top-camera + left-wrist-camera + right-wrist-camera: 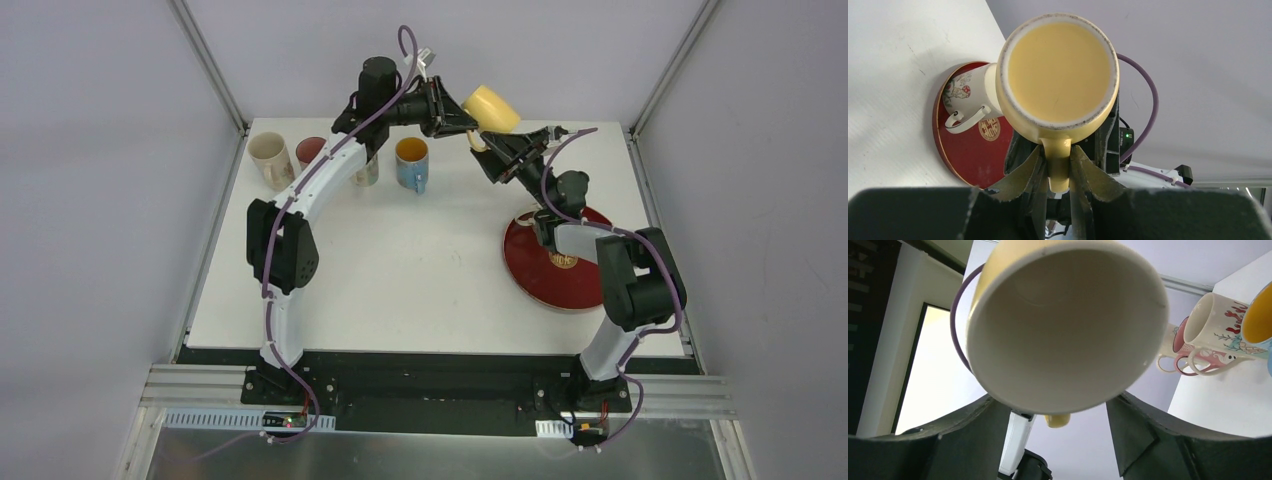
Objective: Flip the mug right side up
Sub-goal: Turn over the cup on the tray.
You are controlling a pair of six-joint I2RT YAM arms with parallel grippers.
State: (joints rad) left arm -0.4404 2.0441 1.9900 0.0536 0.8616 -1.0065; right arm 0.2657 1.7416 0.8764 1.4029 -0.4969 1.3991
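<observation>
Pinching the handle in my left gripper (1058, 154), jaws narrow, I am holding the mug (492, 108) in the air over the far edge of the table (400, 280). Its mouth is facing my right gripper (1053, 402), probably for a regrasp. That gripper is standing wide about the rim; whether it is pressing, I cannot tell.

Both arms raised, fingertips meeting in mid-air

The left arm (320, 180) arches up and inward, and the left gripper (1058, 159) is clamped on the handle (1058, 147) of the yellow mug (490, 108), one finger on either side. The right arm (578, 240) bends up opposite it. The right gripper (1050, 402) is spread wide, with the mug's rim between its fingers (contact can't be judged).
</observation>
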